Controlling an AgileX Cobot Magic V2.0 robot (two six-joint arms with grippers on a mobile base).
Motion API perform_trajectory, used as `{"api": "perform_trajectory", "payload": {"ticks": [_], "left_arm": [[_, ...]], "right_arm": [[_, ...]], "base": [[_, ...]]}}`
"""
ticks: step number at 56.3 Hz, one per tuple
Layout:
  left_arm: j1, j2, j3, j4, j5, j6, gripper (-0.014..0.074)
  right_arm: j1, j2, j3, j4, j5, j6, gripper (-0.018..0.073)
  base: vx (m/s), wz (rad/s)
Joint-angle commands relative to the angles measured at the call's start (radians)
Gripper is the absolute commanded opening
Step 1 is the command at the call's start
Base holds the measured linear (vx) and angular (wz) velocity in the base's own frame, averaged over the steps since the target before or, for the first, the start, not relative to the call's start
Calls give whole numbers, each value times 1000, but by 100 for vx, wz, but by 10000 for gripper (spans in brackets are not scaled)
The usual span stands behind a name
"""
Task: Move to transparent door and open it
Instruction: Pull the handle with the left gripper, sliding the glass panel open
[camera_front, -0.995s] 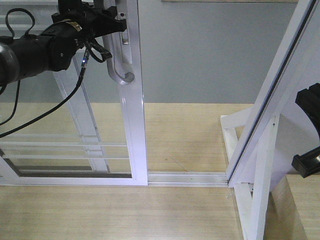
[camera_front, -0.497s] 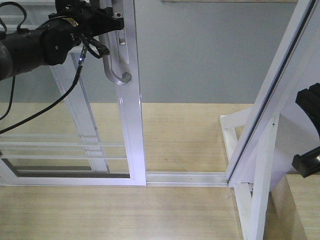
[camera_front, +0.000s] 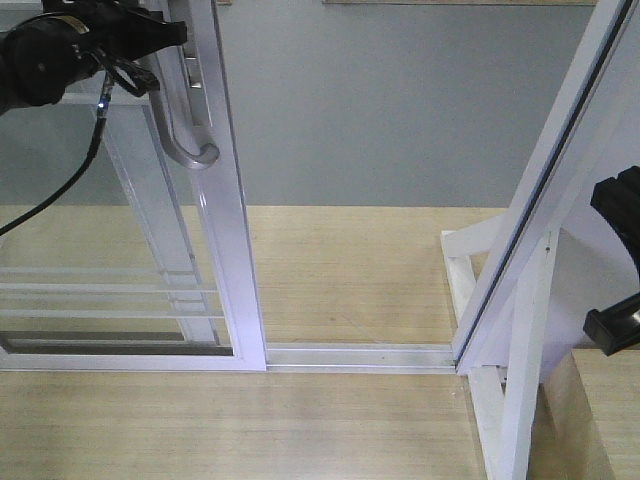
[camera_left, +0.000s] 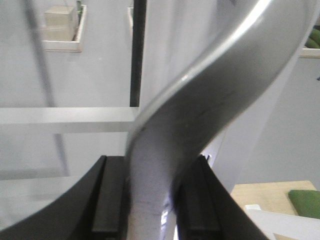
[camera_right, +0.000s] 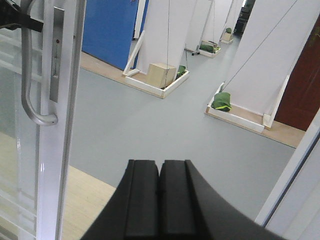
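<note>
Both pincers closed: left pincer on handle of transparent door, right pincer empty.

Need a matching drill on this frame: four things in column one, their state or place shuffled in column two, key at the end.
Column one
1. left gripper
2. right gripper
3. transparent door
4. cardboard box

Column two
a. jaws together, nothing held
b. clamped on the grey pull handle
c. sits in a white-edged tray
d. white-framed, open gap on its right

Pairs: 1-b, 2-a, 3-d, 4-c
</note>
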Motion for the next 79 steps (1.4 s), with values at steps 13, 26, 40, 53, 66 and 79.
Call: {"api": "perform_trajectory", "payload": {"ticks": [13, 26, 40, 53, 66, 79], "left_arm": [[4, -82, -42, -5, -124, 118, -3], [57, -88, -42, -12, -112, 118, -3], [128, -130, -42, -12, -92, 118, -3], [159, -152, -42, -11, -70, 120, -3], [173, -159, -39, -10, -47, 121, 0], [173, -252, 38, 0, -41, 127, 0]], "right_arm": [[-5, -1, -28, -6, -83, -7, -5], [-5, -1, -28, -6, -62, -7, -5], [-5, -1, -28, -6, -36, -7, -5], [-5, -1, -28, -6, -36, -7, -5], [-5, -1, -28, -6, -35, -7, -5], [-5, -1, -28, -6, -32, -7, -5]], "base": [[0, 1], [0, 1], [0, 0], [0, -1], [0, 0], [0, 0]]}}
